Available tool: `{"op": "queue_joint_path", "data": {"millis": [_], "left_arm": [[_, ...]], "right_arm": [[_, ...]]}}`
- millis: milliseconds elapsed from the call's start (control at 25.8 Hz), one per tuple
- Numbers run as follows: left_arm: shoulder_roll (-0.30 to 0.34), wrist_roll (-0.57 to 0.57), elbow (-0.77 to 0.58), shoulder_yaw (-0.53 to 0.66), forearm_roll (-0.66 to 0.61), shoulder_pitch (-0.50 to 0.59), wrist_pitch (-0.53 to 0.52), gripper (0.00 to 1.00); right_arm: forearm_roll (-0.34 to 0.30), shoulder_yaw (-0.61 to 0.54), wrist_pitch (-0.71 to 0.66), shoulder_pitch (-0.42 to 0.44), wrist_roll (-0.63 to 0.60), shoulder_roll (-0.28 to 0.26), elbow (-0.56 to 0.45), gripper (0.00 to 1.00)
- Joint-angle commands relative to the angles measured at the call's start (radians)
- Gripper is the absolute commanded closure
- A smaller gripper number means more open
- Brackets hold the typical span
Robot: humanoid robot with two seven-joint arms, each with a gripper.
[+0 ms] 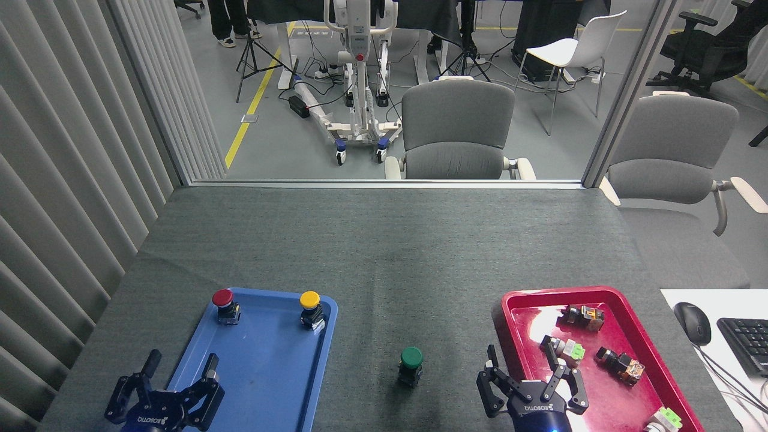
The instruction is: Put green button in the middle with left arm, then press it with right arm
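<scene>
The green button [411, 364] stands upright on the bare dark grey cloth [384, 264] between the two trays, its green cap facing up. My left gripper [177, 366] is open at the bottom left, over the near left corner of the blue tray [264, 366], holding nothing. My right gripper [528, 371] is open at the bottom right, over the near left edge of the red tray [516, 303], well to the right of the green button and apart from it.
A red-capped button [224, 305] and a yellow-capped button [311, 308] stand at the far end of the blue tray. Several small switch parts [564, 350] lie in the red tray. A mouse [692, 323] and keyboard [744, 343] sit at the right.
</scene>
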Motion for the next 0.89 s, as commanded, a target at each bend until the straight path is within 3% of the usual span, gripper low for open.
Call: {"op": "queue_joint_path", "data": {"millis": [0, 852], "left_arm": [[-0.001, 0.003, 0.004, -0.002, 0.003, 0.002, 0.007, 0.0], [-0.014, -0.002, 0.01, -0.005, 0.004, -0.009, 0.011, 0.0]], "right_arm": [[0.001, -0.002, 0.004, 0.0, 0.0, 0.002, -0.005, 0.01], [-0.002, -0.029, -0.001, 0.003, 0.013, 0.015, -0.029, 0.0]]}}
